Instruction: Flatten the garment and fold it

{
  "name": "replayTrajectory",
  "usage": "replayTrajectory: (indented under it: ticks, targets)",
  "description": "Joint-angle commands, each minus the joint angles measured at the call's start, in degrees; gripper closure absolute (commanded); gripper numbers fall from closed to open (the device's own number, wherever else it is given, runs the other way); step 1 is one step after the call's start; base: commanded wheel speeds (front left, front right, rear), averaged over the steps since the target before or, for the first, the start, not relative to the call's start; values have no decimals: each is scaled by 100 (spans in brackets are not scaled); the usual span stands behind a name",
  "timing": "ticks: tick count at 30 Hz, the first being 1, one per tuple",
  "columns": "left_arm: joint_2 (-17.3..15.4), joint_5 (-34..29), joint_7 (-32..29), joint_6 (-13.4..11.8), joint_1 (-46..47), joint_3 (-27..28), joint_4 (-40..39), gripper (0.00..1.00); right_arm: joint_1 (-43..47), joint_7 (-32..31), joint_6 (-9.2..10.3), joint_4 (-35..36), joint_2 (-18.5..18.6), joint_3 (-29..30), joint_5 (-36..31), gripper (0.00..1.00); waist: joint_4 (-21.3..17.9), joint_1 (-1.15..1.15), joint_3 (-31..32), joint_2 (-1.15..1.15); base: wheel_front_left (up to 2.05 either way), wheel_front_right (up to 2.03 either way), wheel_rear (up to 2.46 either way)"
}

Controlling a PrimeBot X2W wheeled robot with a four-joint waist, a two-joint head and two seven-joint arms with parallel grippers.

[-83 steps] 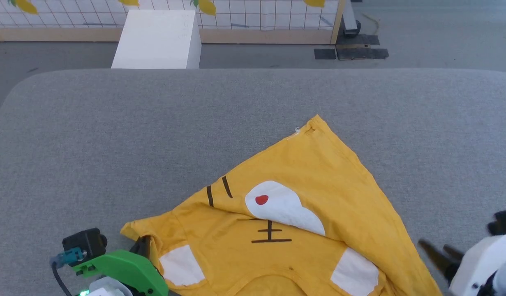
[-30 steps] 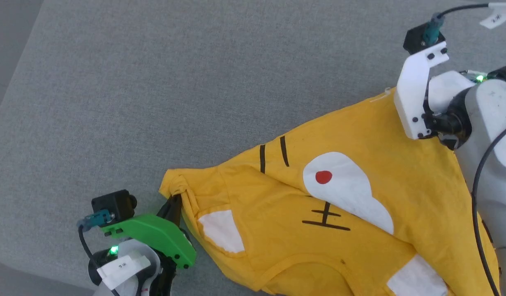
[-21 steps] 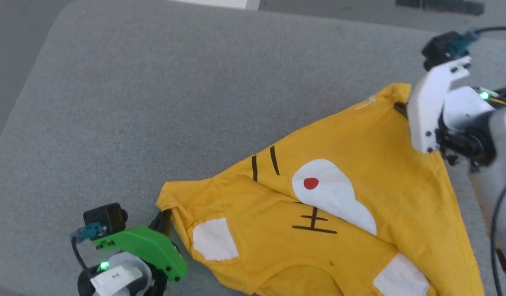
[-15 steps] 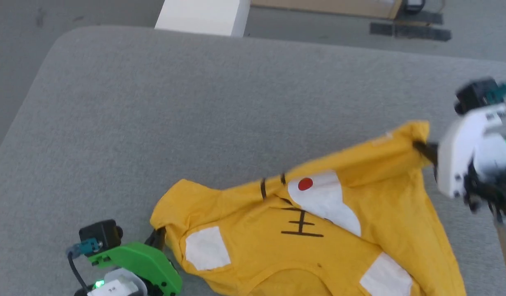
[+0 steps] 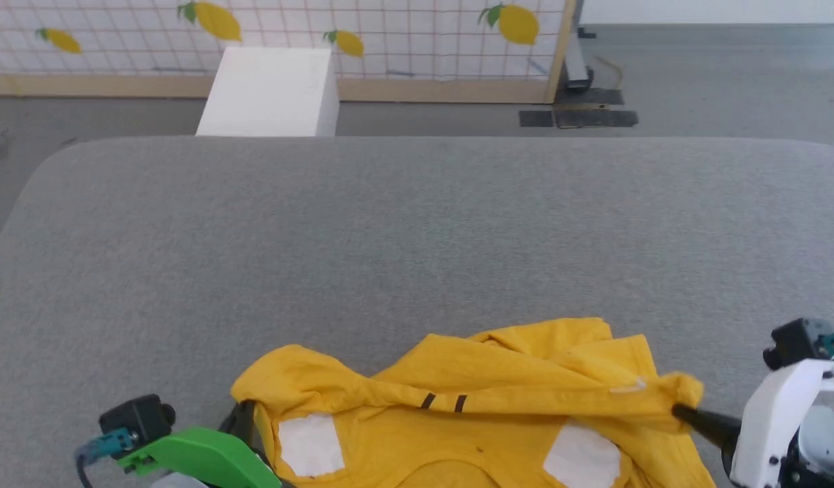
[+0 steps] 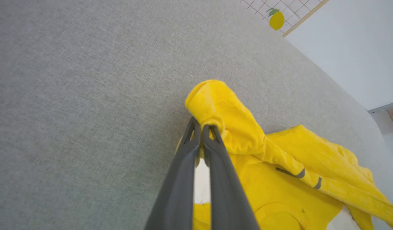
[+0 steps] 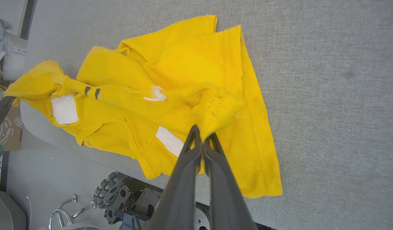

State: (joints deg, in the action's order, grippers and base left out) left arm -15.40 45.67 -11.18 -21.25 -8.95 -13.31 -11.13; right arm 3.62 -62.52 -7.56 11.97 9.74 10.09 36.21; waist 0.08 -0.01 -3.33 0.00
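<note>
You have the garment [image 5: 471, 434] bunched at the bottom centre of the head view, near the edge of the grey tabletop [image 5: 417, 237]. Your left claw [image 6: 201, 127] is clamped on cloth at the lower left, your right claw [image 7: 202, 135] on cloth at the lower right. The ridge between them runs left to right across the frame, with loose folds just above it. Flattening likely means drawing both ends apart along that line.
</note>
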Motion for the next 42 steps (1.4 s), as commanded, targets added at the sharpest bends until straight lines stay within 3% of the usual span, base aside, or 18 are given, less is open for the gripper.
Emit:
replayTrajectory:
  ticks: [1,6,12,20,25,31,37,42]
  targets:
    - [-45,56,32,83,89,76,-49,100,-176,38,8,74,-62,46,92,100,-192,1,138,0,0,0,0]
    - [-346,168,-133,432,904,264,-227,100,-987,-4,8,52,-10,84,198,100,-188,1,149,0,0,0,0]
    - [-866,151,-733,833,2684,298,-134,100,-2407,-436,8,-152,337,153,131,100,-80,1,196,0,0,0,0]
    - [-1132,-119,-1209,1194,5083,109,789,100,-4241,-1054,8,-598,320,415,-22,100,-35,1,76,0,0,0,0]
    - [-1343,-562,-1272,1362,6386,-51,1684,100,-5266,-1041,8,-1069,197,442,-492,100,-116,1,-325,0,0,0,0]
    - [-1578,-1260,-1207,1466,7882,-313,2733,100,-6604,-594,8,-1651,114,317,-1251,100,-236,1,-1161,0,0,0,0]
    - [-1632,-1777,-837,1497,9245,-431,3421,100,-8105,309,8,-2347,-319,469,-1937,100,-397,1,-2068,0,0,0,0]
    - [-1624,-2239,11,1417,10169,-465,3647,100,-9141,1260,8,-3048,-578,658,-2444,100,-457,1,-2658,0,0,0,0]
